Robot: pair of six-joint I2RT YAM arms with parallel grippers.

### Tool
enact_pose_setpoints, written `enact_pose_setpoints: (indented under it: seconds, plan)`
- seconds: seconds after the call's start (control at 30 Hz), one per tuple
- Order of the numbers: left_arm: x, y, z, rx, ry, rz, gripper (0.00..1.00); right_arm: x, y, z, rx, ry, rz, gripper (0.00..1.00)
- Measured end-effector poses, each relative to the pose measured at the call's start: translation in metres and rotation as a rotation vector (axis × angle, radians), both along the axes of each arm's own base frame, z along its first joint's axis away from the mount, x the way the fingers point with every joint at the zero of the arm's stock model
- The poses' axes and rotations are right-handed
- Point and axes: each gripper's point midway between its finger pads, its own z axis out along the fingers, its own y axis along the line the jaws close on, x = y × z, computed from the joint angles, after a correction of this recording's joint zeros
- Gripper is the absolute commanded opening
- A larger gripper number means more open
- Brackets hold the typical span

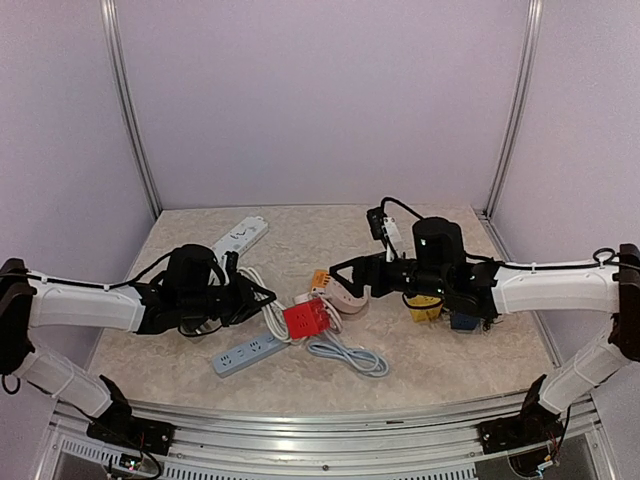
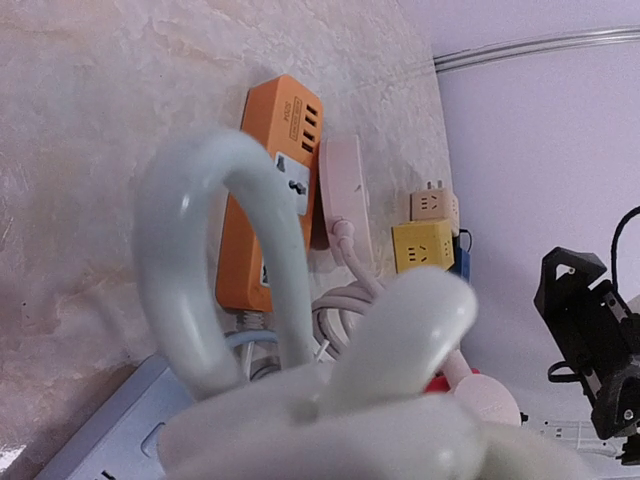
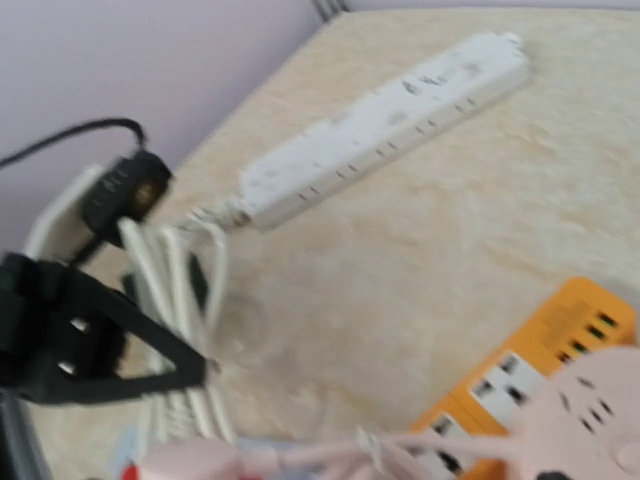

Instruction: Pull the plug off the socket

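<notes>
Left claw: the left gripper (image 1: 252, 293) sits just left of the red socket block (image 1: 308, 318), nose-deep in a tangle of white cable (image 2: 190, 250). The cable loops right across its wrist camera and hides the fingers, so apart or together, I cannot tell.
Right claw: the right gripper (image 1: 345, 272) hovers over the orange strip (image 2: 262, 200) and pink strip (image 2: 340, 180). It is seen side-on, with its fingers wide apart.
Socket: the red block lies mid-table, between the two claws, just beside the pink strip.
Plug: lost in the tangle, I cannot pick it out.
Around: a blue-grey strip (image 1: 248, 353) lies nearer the arms' bases, a white strip (image 1: 240, 235) lies far left, and a yellow adapter (image 2: 422, 245) lies under the right arm.
</notes>
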Motion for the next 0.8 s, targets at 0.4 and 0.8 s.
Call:
enact_pose_setpoints:
  seconds: [0.4, 0.8]
  plan:
    - [0.003, 0.002, 0.003, -0.026, 0.021, 0.036, 0.0, -0.07, 0.023, -0.016, -0.04, 0.089, 0.101, 0.88]
    - [0.002, 0.001, 0.004, -0.033, 0.027, 0.038, 0.0, -0.088, 0.045, -0.057, 0.067, 0.296, 0.144, 0.8]
